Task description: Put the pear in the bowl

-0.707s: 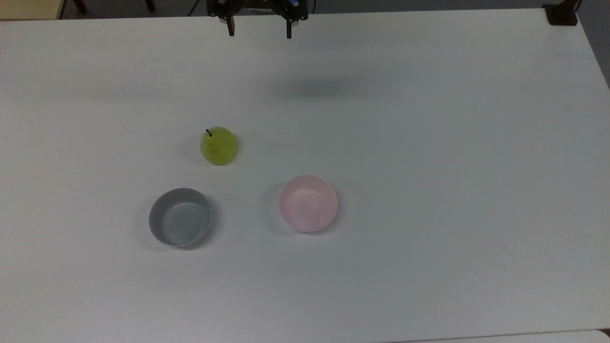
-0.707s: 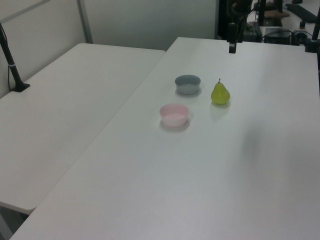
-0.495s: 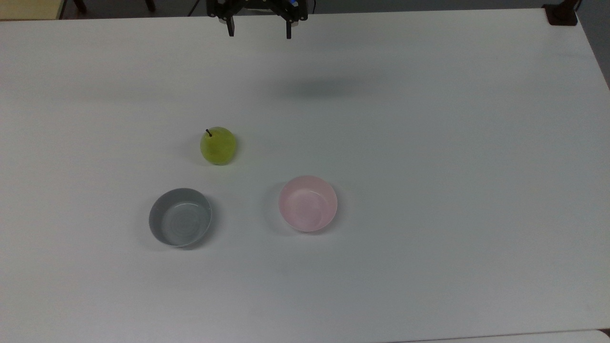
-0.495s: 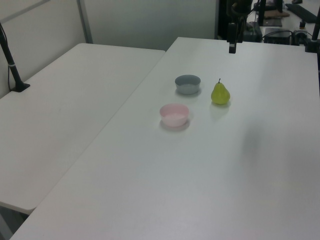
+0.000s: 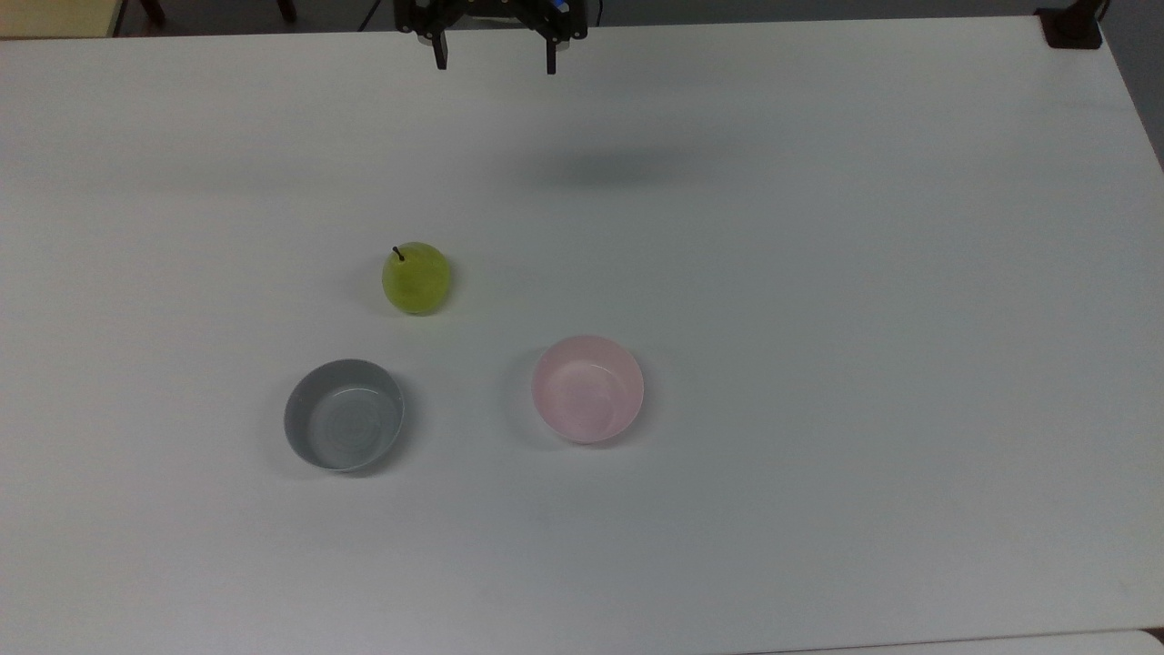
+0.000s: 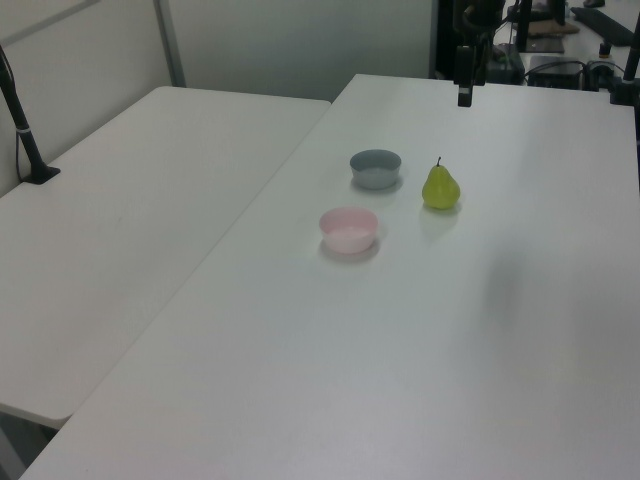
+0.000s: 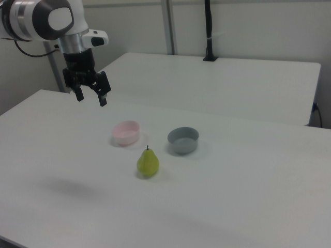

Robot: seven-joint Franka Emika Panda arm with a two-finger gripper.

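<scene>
Top view places the small glossy yellow-green pear (image 5: 416,278) upright on the white desk (image 5: 818,273), stem up, clear of both bowls. Taking the pear as landmark in the top view, the small round pale pink bowl (image 5: 587,388) sits below it and to the top view's right, and the small round grey bowl (image 5: 344,414) sits below it and slightly to the top view's left, neither touching it. Black gripper (image 7: 90,96) of the white arm hangs in the air well apart from the pear, its two fingers (image 7: 102,97) spread wide with nothing between them.
</scene>
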